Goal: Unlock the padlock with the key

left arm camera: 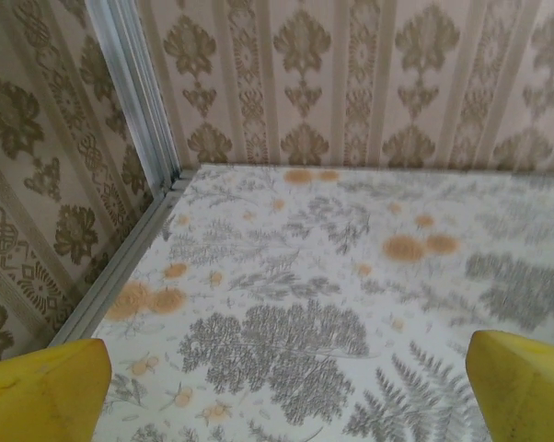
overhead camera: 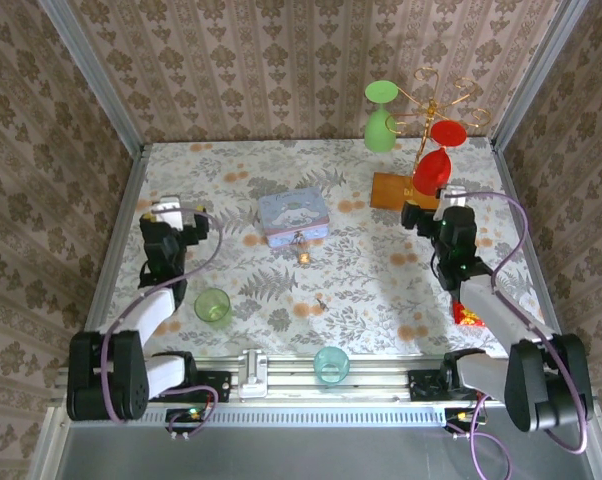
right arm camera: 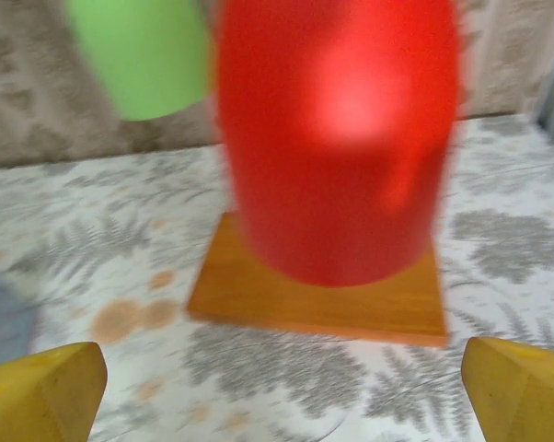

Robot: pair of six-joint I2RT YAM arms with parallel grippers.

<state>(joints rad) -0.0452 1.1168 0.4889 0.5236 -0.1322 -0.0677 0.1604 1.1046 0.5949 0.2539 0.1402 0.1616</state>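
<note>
Both grippers stand with jaws wide apart and nothing between them. The left gripper faces bare floral cloth toward the far corner, and the right gripper faces the red cup hanging over the rack's wooden base. The brass padlock lies well off to the right of the left jaws and to the left of the right jaws, back toward the bases, just in front of the pale blue tin box. The key lies nearer the bases again, apart from the padlock. The main risk is probably the key: it is thin, flat and dark on busy cloth, so fingertips could pinch fabric or skid it away. The light padlock may slide or twist unless braced. The right jaws sit close to the red cup, so a careless turn could knock the rack.
</note>
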